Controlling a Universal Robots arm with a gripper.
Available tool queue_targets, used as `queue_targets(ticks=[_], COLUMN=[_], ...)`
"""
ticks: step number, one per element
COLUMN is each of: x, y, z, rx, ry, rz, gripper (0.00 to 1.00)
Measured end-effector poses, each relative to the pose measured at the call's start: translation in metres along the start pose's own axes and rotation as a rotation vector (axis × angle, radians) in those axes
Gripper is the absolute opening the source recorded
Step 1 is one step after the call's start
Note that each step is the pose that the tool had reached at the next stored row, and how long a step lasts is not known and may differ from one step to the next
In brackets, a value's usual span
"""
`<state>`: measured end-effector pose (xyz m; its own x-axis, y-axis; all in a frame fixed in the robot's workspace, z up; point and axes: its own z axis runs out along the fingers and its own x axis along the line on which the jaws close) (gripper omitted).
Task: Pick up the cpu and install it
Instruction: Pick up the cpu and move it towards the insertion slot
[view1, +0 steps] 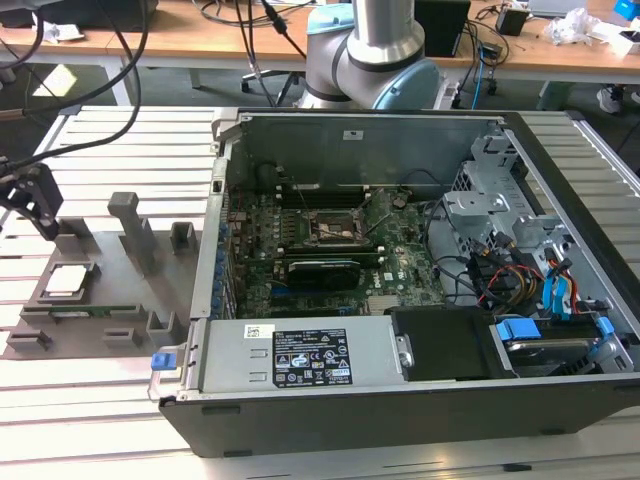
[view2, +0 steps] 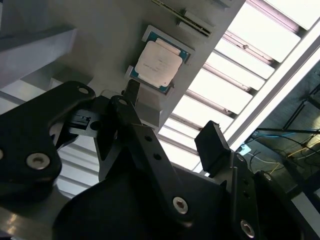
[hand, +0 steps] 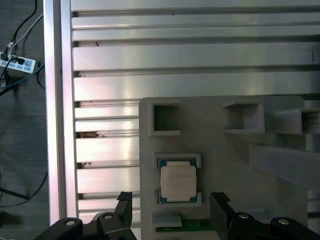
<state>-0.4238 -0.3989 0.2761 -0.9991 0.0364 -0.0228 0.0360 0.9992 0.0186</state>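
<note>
The cpu (view1: 62, 281) is seated flat, metal plate upward, in a shallow square pocket of the grey fixture plate (view1: 110, 275). The plate is laid on the slotted aluminium table (view1: 110, 130), at the exterior view's left of the computer case (view1: 350, 140). The case is laid on its side with the cover off, so that the motherboard (view1: 260, 285) is exposed. The black-framed socket (view1: 333, 228) is located near the middle of the board, with a long black expansion card (view1: 320, 268) just beside it. A labelled power supply (view1: 300, 355) is mounted along the near wall. The cpu is therefore outside the case and well apart from the socket. In the exterior view the gripper (view1: 40, 215) is held over the far edge of the fixture plate, above the cpu and clear of it. In both wrist views the two black fingers (hand: 123, 200) are spread wide, wider than the cpu (hand: 178, 182), and nothing is gripped between them. The cpu (view2: 159, 62) is seen lying in its pocket beyond the fingertips. Upright grey blocks (view1: 133, 230) are fitted on the fixture plate near the cpu.
</note>
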Motion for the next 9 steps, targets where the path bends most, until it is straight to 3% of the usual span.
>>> queue_targets(ticks=[9], x=[0.0001], y=[-0.0001], z=[0.0052], rx=[-0.0001], ry=[-0.0001], rz=[0.000], gripper=[0.72])
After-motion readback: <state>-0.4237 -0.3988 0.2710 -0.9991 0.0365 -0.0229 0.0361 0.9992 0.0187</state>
